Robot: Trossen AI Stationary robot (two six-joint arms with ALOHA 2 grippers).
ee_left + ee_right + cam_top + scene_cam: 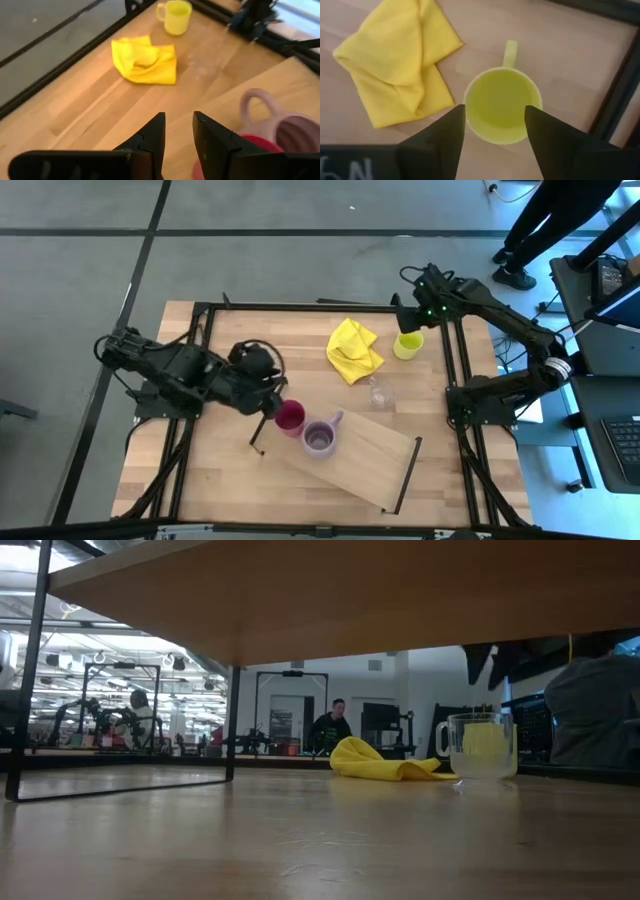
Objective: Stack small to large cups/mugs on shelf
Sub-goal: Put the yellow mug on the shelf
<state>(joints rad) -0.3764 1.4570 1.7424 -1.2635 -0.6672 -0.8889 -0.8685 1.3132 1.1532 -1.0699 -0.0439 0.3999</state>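
Right gripper poised over the yellow-green mug, two cups already on the shelf

The right gripper [494,131] hangs above the yellow-green mug [407,345], which stands upright on the tabletop [230,480] near the far right corner, handle pointing away from the wrist. Its jaws are about half open, one finger to either side of the mug's rim, with nothing held between them — a stance that looks chosen so the fingers can drop straight down and close across the mug's body. Just beside the mug lies the yellow cloth [353,350], crumpled and apart from it.

The left gripper [272,393] hangs above the far-left end of the shelf [370,452], just beside the red cup [290,416]. In its wrist view the fingers stand partly apart with only bare wood showing in the gap, so it holds nothing; the red cup's rim shows off to one side of the fingers.

The shelf lies slantwise across the tabletop, black rails at both short ends. The red cup and the purple mug [320,438] stand side by side at its left end, which suggests the row is being filled from there. The clear glass tumbler [379,393] waits off the board, between the cloth and the shelf's far edge. By my reading two vessels are placed and two remain — the mug under the right gripper seems the next to go
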